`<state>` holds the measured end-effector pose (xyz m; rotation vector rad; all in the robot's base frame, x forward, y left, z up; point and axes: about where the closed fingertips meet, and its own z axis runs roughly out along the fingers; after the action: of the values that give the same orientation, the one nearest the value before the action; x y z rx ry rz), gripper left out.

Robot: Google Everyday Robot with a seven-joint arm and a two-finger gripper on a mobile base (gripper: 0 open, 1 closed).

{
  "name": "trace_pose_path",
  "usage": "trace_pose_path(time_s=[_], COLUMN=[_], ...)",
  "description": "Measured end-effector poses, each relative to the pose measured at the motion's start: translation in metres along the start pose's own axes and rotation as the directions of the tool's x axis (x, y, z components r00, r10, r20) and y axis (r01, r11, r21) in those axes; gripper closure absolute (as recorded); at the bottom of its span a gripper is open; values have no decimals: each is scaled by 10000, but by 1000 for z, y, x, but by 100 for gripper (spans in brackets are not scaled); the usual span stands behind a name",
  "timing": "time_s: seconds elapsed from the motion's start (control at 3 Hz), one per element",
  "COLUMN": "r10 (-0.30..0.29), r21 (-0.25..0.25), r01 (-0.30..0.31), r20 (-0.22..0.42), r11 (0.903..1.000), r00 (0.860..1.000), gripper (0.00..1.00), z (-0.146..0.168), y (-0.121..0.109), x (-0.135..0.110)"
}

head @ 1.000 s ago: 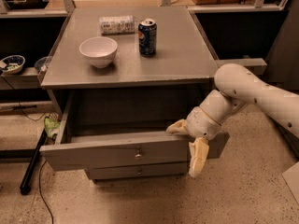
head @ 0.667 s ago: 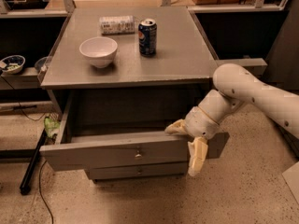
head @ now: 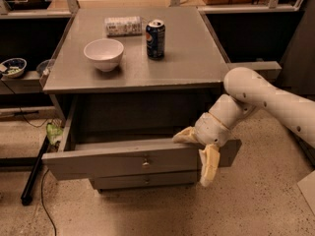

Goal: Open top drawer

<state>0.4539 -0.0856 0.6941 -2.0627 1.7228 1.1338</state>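
Grey cabinet, tabletop (head: 189, 58) carrying a white bowl (head: 104, 54) and an upright blue can (head: 155, 39), well apart. Top drawer (head: 108, 162) stands pulled well out below the tabletop, box interior exposed. White arm (head: 266, 97) enters from the right. Gripper (head: 191, 161) sits at the drawer front's right end, released: one finger over the top edge, the other hanging down the front face. Knob (head: 145, 161) untouched.

Grey top drawer (head: 98, 162), small metallic knob (head: 145, 160); cream-yellow gripper (head: 198, 150) at its right front edge, white arm (head: 275, 100); white bowl (head: 104, 54), blue can (head: 155, 38) on grey surface (head: 192, 58).
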Motion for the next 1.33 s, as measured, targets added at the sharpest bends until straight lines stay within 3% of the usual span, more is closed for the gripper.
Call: trace_pose_path(time_s=[0.33,0.67,1.0,1.33], r10=[-196,-416,-576,-637], r21=[-268,-732,-837,-831], r01=[204,488,703,783], r20=[303,969,1459,1658], r11=[9994,9961,9940,9935], r00=[9993,9944,9876,9841], gripper=[0,0,0,0], z=[1,2,-3,-6], y=[7,28,51,59], x=[0,6,13,17])
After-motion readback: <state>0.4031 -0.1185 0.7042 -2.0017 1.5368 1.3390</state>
